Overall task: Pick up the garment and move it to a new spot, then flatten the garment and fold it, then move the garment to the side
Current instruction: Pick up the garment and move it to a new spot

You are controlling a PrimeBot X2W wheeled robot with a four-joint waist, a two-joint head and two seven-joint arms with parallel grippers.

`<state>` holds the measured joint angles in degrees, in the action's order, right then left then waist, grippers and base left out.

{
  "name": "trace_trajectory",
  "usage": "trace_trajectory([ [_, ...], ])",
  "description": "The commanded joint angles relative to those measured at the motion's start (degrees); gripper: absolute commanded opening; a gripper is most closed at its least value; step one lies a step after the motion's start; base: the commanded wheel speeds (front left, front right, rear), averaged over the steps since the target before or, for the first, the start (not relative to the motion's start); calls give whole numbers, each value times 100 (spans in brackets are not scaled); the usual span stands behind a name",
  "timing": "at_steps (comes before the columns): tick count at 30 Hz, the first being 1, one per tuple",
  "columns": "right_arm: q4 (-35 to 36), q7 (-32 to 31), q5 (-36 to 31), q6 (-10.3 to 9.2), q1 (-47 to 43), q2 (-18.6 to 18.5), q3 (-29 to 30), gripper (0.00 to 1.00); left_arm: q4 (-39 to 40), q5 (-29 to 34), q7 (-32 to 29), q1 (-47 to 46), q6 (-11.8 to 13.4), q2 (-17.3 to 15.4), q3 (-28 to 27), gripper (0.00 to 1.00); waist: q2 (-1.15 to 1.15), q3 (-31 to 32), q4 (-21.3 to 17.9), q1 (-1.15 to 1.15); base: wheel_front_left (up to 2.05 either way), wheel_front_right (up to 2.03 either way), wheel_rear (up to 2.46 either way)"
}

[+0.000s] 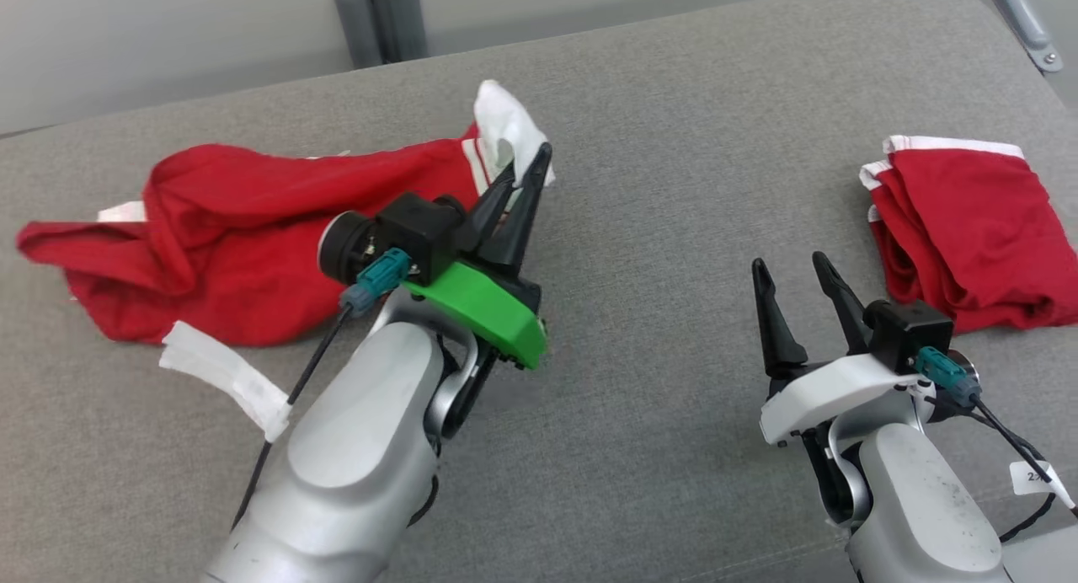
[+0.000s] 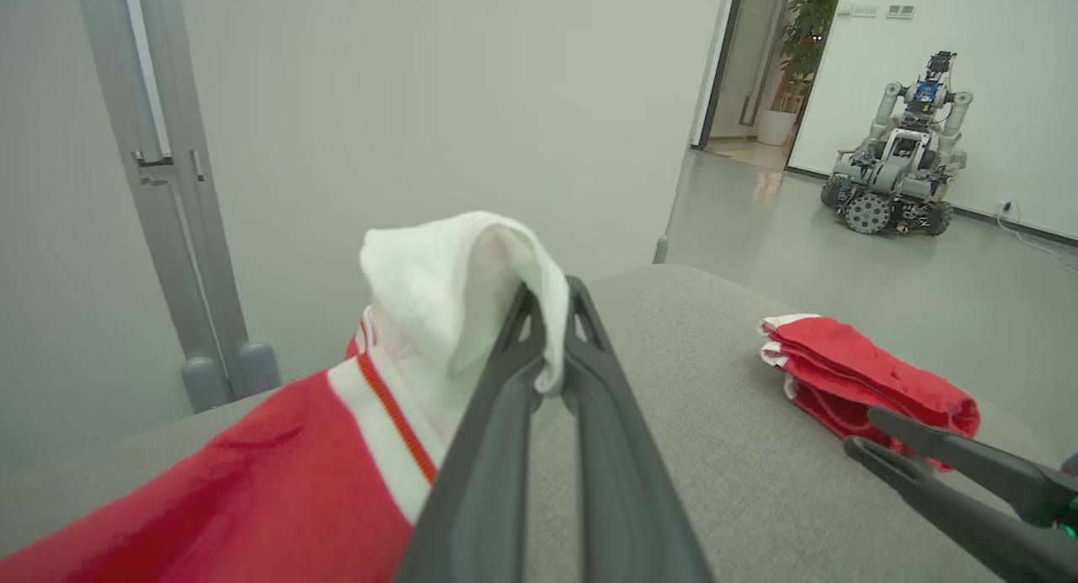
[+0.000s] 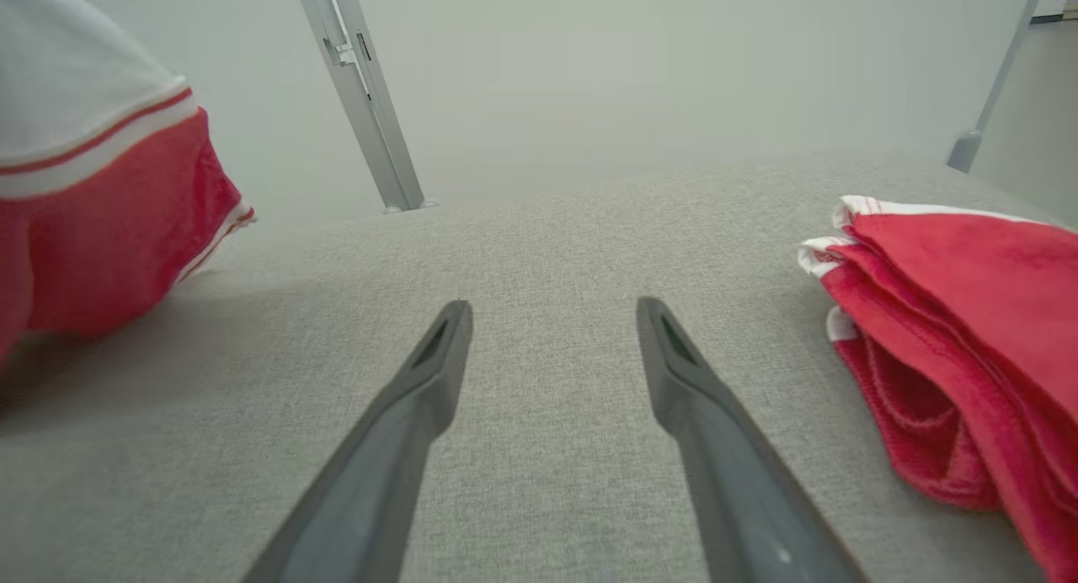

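Pinching white cuff (image 1: 505,124) of red garment (image 1: 236,229) w/ L tool (image 1: 528,162); holding R tool (image 1: 790,261) spread wide, empty.
Gripping cuff tight btwn closed L fingers, raised off grey fabric tabletop (image 1: 657,145) (draped over the tips in L wrist view), w/ rest of garment lying crumpled on tabletop's L half. Hovering R tool low over bare fabric at front R, touching nothing. Lying just beyond it at far R: second red garment (image 1: 968,229), folded, white trim showing.

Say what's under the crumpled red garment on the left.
The grey surface shows all around the garment, which lies on it; anything beneath its folds is covered.
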<state>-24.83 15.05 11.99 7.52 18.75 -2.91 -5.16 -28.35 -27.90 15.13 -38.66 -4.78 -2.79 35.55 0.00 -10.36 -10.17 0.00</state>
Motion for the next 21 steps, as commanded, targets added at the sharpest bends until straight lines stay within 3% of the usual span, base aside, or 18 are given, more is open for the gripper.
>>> trace_trajectory([
  [1, 17, 18, 16, -6, -70, -2, -16, 100, 130, -138, 0, -125, 75, -27, 156, 0, 0, 22, -163, 0, 0, 0, 0],
  [7, 42, 17, 35, -6, -82, -2, 1, 100, 745, -668, 0, -279, 244, -26, 795, 0, 0, 22, -190, 0, 0, 0, 0],
  [11, 53, 18, 45, -6, -65, -3, 43, 100, 663, -696, 0, -188, 403, -29, 963, 1, 0, 10, -119, 0, 0, 0, 0],
  [12, 57, 18, 49, -6, -65, -3, 45, 100, 586, -687, -1, -141, 438, -30, 951, 39, 0, 14, -99, 0, 0, 0, 0],
  [13, 57, 18, 54, -6, -56, -3, 48, 100, 473, -632, 0, -97, 481, -28, 913, 100, 0, 18, -75, 0, 0, 0, 0],
  [18, 66, 18, 44, -6, -94, -3, 90, 100, 165, -558, -1, 325, 624, -30, 278, 100, 0, 117, 83, 0, 0, 0, 0],
  [21, 53, 18, 23, -6, -155, -4, 106, 100, 54, -206, -2, 719, 715, -22, -241, 100, 0, 215, 193, 0, 0, 0, 0],
])
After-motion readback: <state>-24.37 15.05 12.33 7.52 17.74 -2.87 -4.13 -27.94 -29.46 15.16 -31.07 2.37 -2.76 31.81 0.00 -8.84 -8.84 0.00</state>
